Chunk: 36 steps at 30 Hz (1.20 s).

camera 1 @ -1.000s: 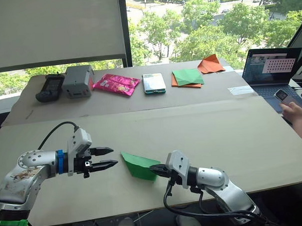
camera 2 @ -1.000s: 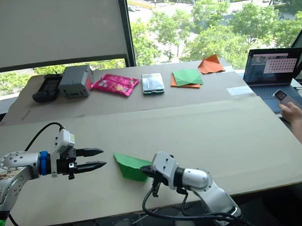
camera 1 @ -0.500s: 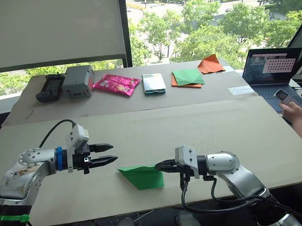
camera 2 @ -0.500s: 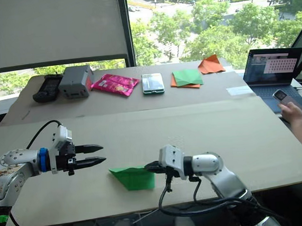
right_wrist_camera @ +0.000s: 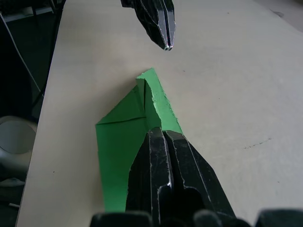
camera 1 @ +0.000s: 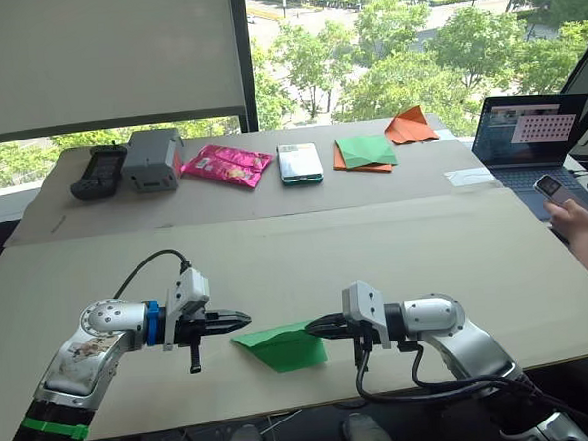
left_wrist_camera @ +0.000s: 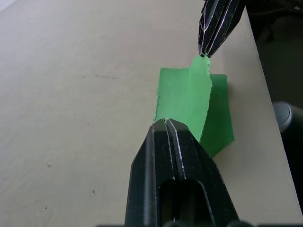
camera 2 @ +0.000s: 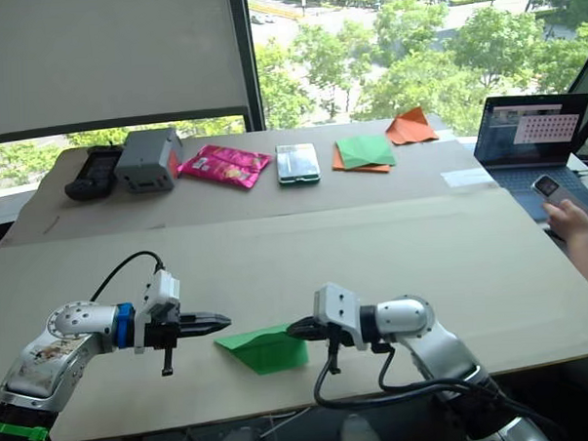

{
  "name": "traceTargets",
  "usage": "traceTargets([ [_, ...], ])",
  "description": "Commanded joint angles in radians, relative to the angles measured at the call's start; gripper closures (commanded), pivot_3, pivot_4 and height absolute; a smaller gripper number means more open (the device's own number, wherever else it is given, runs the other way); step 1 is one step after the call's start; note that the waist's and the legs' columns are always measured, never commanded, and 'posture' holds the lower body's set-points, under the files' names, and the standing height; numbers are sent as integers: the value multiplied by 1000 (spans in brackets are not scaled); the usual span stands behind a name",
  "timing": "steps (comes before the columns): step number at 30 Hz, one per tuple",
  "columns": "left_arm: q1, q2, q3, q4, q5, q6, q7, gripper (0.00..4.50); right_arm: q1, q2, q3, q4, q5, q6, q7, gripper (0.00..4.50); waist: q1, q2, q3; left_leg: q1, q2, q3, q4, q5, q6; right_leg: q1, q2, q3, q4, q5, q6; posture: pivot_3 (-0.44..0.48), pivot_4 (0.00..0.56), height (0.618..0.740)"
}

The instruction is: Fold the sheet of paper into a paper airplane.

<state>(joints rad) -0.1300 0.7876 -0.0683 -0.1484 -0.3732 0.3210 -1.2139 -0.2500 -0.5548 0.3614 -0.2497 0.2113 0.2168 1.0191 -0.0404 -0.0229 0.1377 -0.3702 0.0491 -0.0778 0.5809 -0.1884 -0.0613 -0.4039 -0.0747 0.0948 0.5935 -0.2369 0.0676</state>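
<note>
- The thin bright green sheet of paper (camera 1: 285,344) is seen folded into a narrow wedge, pointed at the robot's left end and cut square at its right end, with a raised flap along the top and visible crease lines.
- It is found near the front edge of the pale beige counter (camera 1: 393,245), between the two arms.
- The right claw (camera 1: 314,327) is pressed together on the raised flap at the paper's square end, so that this edge is pinched; in the right wrist view the paper (right_wrist_camera: 128,137) is seen running out from under the black fingers (right_wrist_camera: 163,165).
- The left claw (camera 1: 242,320) is pressed together and holds nothing; its tip is placed just beside the paper's pointed end, and contact cannot be told.
- Along the counter's far side are laid a black handset (camera 1: 98,171), a grey box (camera 1: 152,158), a pink foil packet (camera 1: 226,165), a phone (camera 1: 299,163), a lighter green paper square (camera 1: 366,149) on orange paper and an orange pointed paper shape (camera 1: 408,127).
- A laptop (camera 1: 527,142) is open at the right, and a person's hand (camera 1: 571,215) with a small device is seen beside it.
- Trees are seen through the window behind.
</note>
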Motion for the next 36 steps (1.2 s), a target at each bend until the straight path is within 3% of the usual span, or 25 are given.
traceTargets([
  [1,9,10,-25,24,61,-81,-8,4466,7,-1,-21,-46,11,7,-9,4500,-1,0,0,0,0,0,0,0,0,0,0,0,0,0,0,0,150,732],
  [16,24,9,-139,131,256,-308,13,4466,-10,19,4,-58,-2,49,-32,4500,4,2,-2,0,0,0,0,0,0,0,0,0,0,0,0,0,150,732],
  [26,8,2,-138,131,257,-313,20,4466,-89,98,31,22,-59,96,-95,4500,3,4,-3,1,0,0,0,0,0,0,0,0,1,0,0,0,150,732],
  [36,-34,4,-124,112,237,-274,20,4466,-99,93,47,84,-108,176,-103,4500,4,4,-3,1,0,0,0,1,1,1,0,0,1,0,0,0,150,732],
])
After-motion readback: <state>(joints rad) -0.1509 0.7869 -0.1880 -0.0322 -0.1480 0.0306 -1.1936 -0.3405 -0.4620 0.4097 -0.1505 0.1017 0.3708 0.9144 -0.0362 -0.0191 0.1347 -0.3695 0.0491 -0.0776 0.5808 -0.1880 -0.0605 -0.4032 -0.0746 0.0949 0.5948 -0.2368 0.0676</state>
